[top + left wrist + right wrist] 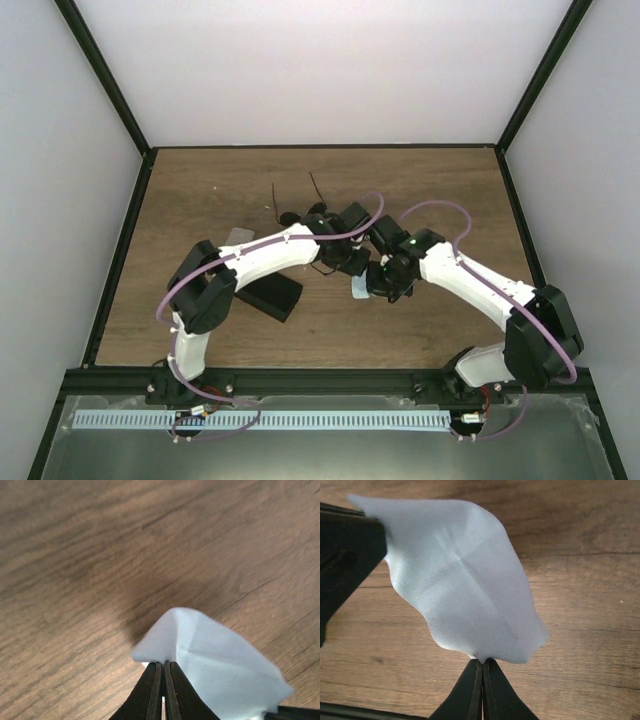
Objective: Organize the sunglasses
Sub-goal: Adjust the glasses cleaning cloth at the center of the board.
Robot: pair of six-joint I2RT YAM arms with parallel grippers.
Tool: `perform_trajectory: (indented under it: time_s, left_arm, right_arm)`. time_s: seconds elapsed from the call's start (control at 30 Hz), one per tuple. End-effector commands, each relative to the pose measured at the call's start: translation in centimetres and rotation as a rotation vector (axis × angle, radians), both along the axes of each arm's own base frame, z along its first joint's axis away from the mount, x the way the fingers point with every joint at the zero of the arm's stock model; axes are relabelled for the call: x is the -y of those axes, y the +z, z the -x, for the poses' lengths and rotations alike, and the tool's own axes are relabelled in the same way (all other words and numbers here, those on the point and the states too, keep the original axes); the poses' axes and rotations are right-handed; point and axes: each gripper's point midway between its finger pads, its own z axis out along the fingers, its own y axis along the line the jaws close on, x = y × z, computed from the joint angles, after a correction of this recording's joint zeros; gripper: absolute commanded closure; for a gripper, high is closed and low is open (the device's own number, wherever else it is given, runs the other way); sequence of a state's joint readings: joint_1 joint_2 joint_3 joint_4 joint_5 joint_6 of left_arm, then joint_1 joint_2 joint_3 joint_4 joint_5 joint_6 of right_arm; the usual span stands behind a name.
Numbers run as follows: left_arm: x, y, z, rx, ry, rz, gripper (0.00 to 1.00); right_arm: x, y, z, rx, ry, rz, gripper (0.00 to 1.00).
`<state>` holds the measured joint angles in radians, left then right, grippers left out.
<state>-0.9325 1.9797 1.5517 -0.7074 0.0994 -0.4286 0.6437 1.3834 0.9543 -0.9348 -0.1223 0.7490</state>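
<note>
Blue cloth (465, 580) is pinched between the left tool (163, 665) and right tool (482, 662), both closed on it. The sunglasses (293, 215) lie loose on the bench (200, 190) just beyond, so sorting looks barely begun.

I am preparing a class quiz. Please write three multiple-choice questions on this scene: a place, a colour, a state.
1. Where does the black case lie?
A) on the table beside the left arm
B) in the far right corner
C) between the jaws

2. What colour is the cloth?
A) red
B) light blue
C) yellow

3. How do the two arms' jaws stand?
A) both wide open
B) both shut on the cloth
C) only the left shut

Answers: 1A, seen in the top view; 2B, both wrist views show it; 3B, each wrist view shows closed jaws pinching the cloth.
</note>
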Motion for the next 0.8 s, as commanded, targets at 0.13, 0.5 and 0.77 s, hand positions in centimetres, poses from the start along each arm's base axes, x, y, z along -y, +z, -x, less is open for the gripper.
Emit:
perform_trajectory:
  time_s: [0.13, 0.5, 0.77]
  left_arm:
    - [0.5, 5.2, 0.6, 0.056, 0.022, 0.034, 0.96]
    - [-1.8, 6.5, 0.7, 0.054, 0.094, 0.031, 0.96]
    - [-1.9, 5.4, 1.8, -0.006, 0.105, 0.039, 0.96]
  right_arm:
    - [-1.3, 4.5, -2.8, 0.118, 0.007, -0.032, 0.99]
    - [0.3, 4.1, -2.6, 0.1, 0.005, -0.009, 0.99]
    - [0.5, 3.1, -2.1, 0.09, 0.002, -0.013, 0.57]
